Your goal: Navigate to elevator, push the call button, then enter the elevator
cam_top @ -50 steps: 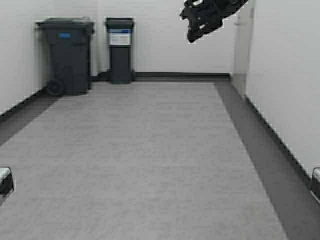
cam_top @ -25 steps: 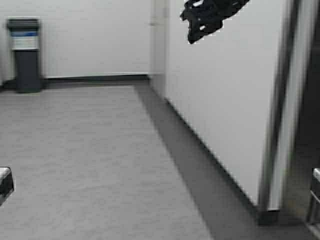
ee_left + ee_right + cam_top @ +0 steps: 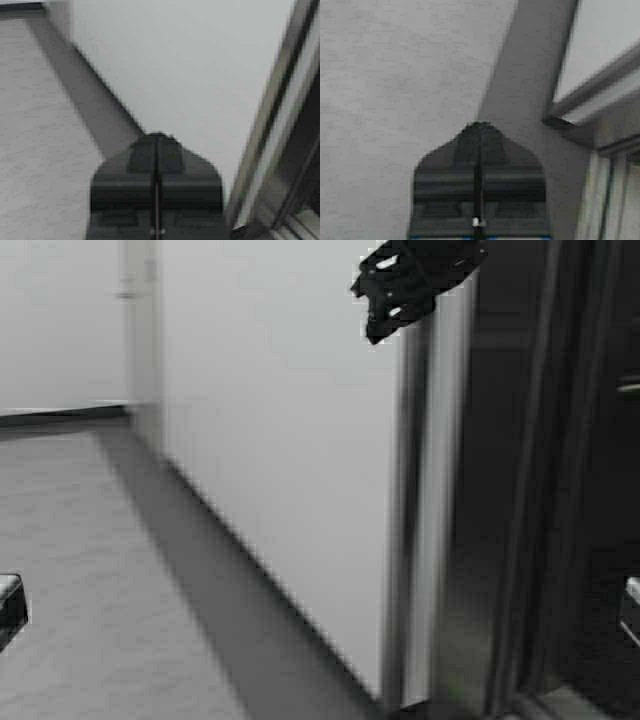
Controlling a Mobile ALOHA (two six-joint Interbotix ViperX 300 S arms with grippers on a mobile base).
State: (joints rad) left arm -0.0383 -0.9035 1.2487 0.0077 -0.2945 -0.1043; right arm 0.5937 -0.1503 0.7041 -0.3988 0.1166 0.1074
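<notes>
I am turning right, bins leaving view; the elevator [image 3: 520, 490] frame is arriving, both fingers pressed closed, empty.

The high view looks forward and down from above the arms along a corridor, with the white wall [image 3: 280, 470] running away on its right and the steel elevator [image 3: 440, 520] frame at the near right. The left wrist view looks down past the left gripper [image 3: 156, 150], close to the floor [image 3: 40, 150], at the same wall and frame [image 3: 270, 125]. The right wrist view looks steeply down over the right gripper [image 3: 479, 135] at the floor [image 3: 395, 75], the dark strip [image 3: 530, 75] and the frame's foot [image 3: 570, 117].
</notes>
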